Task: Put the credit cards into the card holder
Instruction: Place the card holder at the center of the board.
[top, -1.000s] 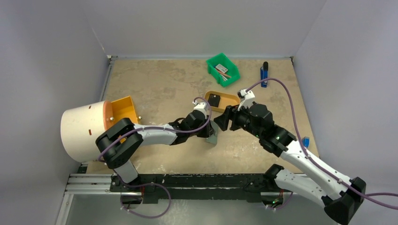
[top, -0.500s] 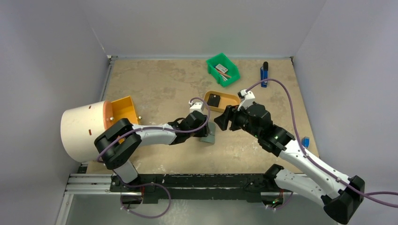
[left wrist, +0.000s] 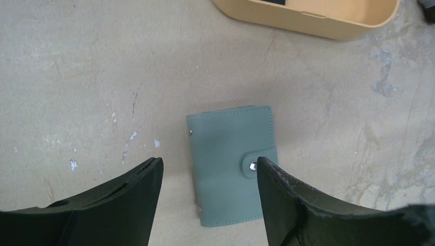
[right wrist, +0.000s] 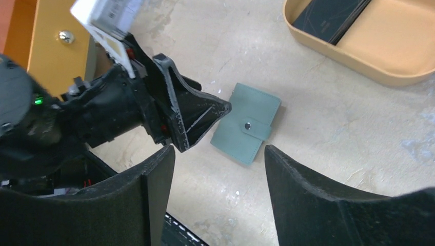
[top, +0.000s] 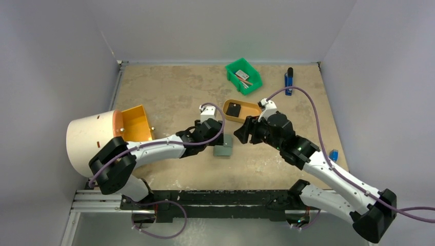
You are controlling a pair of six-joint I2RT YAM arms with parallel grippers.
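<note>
Nearest to the arm bases, the card holder (left wrist: 231,164) lies flat on the tabletop (top: 169,92), about the middle of it and a little toward the near edge. It is folded shut, and the strap with the round snap button is closed over the front. Nothing grips it.

The left gripper (left wrist: 208,173) hangs just above it with its fingers wide apart. In the left wrist view one finger stands on each side of the wallet, and neither seems to touch it. The right gripper (top: 241,134) waits just beside, on the right and slightly farther, also with fingers spread and nothing between them.

Beyond the wallet stands the tan oval tray (right wrist: 395,36), and the black credit cards (right wrist: 328,15) lie stacked in one end of it. Farther away, near the far edge, are a green bin (top: 253,70) and a small blue object (top: 289,82) that is too small to identify.

The step in hand seems to be the preparing of the wallet, since no card is taken up yet. The next move probably calls for one gripper to press the body down while the other catches the strap and pulls the snap free. The strap is small and lies flat, so a finger may slip off it.
</note>
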